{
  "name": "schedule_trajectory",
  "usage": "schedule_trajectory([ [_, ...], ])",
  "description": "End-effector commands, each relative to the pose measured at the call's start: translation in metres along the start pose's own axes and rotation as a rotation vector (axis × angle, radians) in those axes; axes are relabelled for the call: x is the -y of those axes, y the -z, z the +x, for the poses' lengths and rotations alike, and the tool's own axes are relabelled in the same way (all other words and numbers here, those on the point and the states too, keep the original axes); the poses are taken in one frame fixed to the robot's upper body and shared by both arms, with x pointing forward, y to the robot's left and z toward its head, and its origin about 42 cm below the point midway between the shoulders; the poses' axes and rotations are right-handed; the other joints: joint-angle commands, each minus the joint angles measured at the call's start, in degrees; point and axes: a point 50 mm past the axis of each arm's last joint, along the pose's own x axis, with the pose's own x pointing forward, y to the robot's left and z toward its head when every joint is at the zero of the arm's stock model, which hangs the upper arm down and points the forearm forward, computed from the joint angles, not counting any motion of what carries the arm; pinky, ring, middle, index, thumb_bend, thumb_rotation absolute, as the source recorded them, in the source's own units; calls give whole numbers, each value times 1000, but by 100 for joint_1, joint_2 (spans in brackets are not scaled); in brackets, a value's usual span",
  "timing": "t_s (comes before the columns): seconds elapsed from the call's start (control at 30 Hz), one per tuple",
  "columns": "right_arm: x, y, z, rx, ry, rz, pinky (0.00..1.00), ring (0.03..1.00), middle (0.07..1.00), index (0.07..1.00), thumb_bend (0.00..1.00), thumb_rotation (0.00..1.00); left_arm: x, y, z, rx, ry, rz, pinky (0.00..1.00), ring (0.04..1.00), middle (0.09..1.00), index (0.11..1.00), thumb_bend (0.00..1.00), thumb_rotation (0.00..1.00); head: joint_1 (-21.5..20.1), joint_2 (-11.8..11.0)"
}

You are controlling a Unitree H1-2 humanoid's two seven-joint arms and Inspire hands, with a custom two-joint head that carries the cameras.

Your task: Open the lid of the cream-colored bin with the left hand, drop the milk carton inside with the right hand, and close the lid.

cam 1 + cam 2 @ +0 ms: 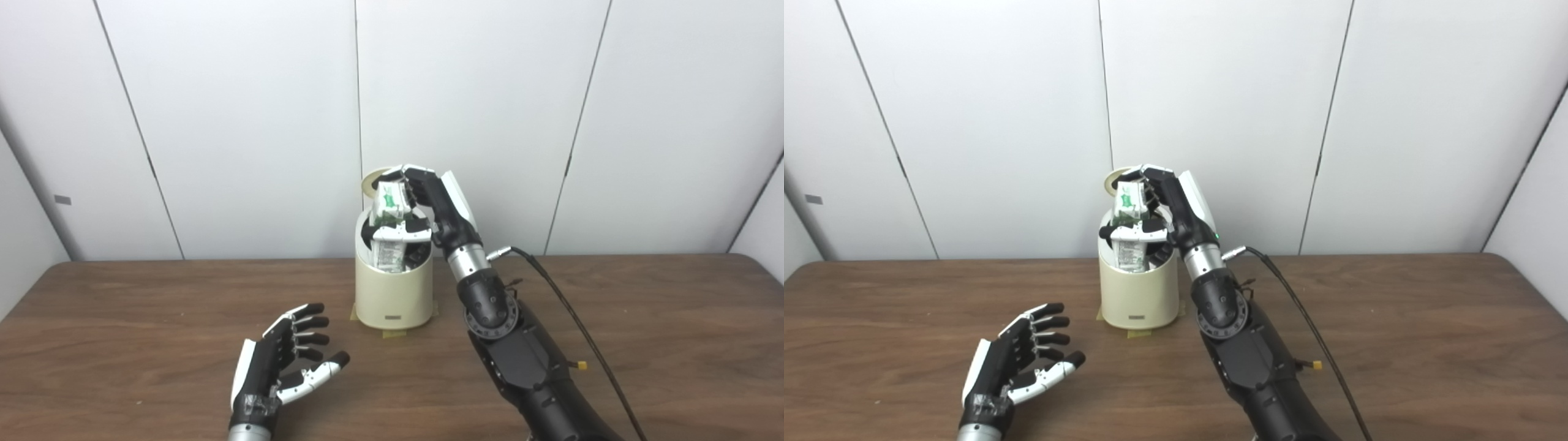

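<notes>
The cream-colored bin (393, 300) stands at the table's middle, taped down at its base. Its round lid (371, 182) is tipped up behind the opening. My right hand (429, 205) hovers over the opening, shut on the milk carton (390, 223), a white carton with green print. The carton is upright and its lower part is inside the bin's mouth. My left hand (285, 361) rests low over the table in front and to the left of the bin, open, fingers spread, holding nothing.
The wooden table (643, 331) stretches wide on both sides. A black cable (576, 324) runs from my right wrist down along the forearm. White wall panels stand close behind the bin.
</notes>
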Motion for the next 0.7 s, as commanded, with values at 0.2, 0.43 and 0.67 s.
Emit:
schedule_trajectory([
  [0.2,20,-28,38,180,46,-51,296,384,494,547,511,0,3,-23,9,95,-5,13,555,639,717,758,702,60,72,46],
  [0.43,23,-26,44,207,54,-90,304,386,498,544,512,0,5,-25,7,95,-4,7,548,638,718,759,703,66,91,81],
  [0.67,23,-24,46,209,76,-118,307,384,494,548,511,0,5,-25,5,99,-1,8,550,632,713,756,701,59,107,96],
])
